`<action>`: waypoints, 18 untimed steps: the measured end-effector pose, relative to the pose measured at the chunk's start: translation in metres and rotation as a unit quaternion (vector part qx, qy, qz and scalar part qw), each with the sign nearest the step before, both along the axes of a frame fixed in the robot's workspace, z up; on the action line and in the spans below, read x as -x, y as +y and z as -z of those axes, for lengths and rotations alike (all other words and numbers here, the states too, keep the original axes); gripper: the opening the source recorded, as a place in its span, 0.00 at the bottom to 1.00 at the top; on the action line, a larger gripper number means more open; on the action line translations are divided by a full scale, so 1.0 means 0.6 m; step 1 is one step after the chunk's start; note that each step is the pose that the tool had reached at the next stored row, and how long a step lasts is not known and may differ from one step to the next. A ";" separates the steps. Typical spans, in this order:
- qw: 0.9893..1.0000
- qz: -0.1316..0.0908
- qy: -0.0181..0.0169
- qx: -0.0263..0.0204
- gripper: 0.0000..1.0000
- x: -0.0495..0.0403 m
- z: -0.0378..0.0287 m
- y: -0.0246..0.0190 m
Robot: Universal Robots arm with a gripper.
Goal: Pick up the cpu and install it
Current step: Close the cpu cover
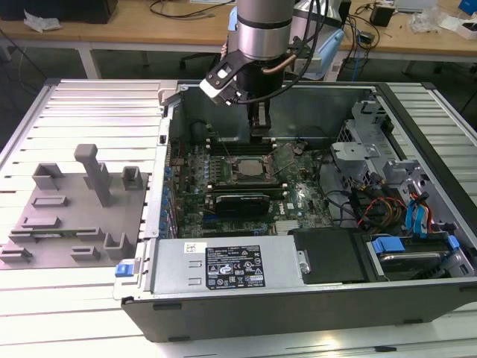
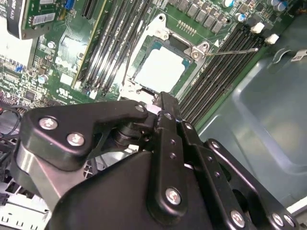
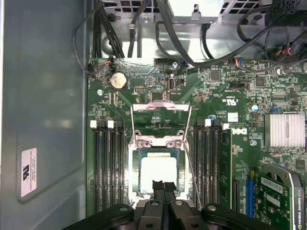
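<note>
**Cpu seated in the socket, hand closed over its edge**

Exterior view: The arm [image 1: 261,33] comes down almost vertically from the upper edge into an open computer case [image 1: 298,313], which lies on its side on the slatted bench [image 1: 67,321]. Its wrist points straight down. The hand [image 1: 258,133] hangs over the motherboard [image 1: 298,198] at the far side of the socket [image 1: 227,165]. The cpu [image 1: 250,168] lies flat in that socket. A grey fixture plate [image 1: 67,216] sits on the bench at the exterior view's left, outside the case and well apart from the hand. A power supply [image 1: 223,267] runs along the near wall of the case.

Second wrist view: The hand's [image 2: 164,100] black linkage fills the foreground. Its two fingers are pressed together with nothing between them. Beyond the tips the cpu [image 2: 160,69] shows as a pale square, level inside the socket frame, with memory slots [image 2: 220,62] beside it.

First wrist view: The fingertips [image 3: 157,188] stand side by side with only a thin seam between them, overlapping the near edge of the cpu [image 3: 158,172]. Whether they touch the cpu cannot be told. The load plate [image 3: 160,108] is swung open, away from the chip and toward the coin cell battery [image 3: 118,80]. The retention lever [image 3: 192,167] stands free beside the socket.
</note>
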State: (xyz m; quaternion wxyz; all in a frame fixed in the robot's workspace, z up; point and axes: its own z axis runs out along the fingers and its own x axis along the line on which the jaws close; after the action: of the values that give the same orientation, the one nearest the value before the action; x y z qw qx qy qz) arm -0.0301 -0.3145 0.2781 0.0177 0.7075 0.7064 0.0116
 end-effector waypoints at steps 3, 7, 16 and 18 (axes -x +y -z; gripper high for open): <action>1.000 0.000 0.000 0.000 0.11 -0.007 0.000 0.0000; 1.000 0.000 0.000 0.000 0.11 -0.022 0.000 0.0000; 1.000 0.000 0.002 0.000 0.11 -0.106 0.000 -0.0013; 1.000 0.000 0.003 0.000 0.11 -0.122 0.000 -0.0017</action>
State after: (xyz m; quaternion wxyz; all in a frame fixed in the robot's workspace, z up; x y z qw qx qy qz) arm 0.0433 -0.3155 0.2781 0.0159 0.7076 0.7064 0.0098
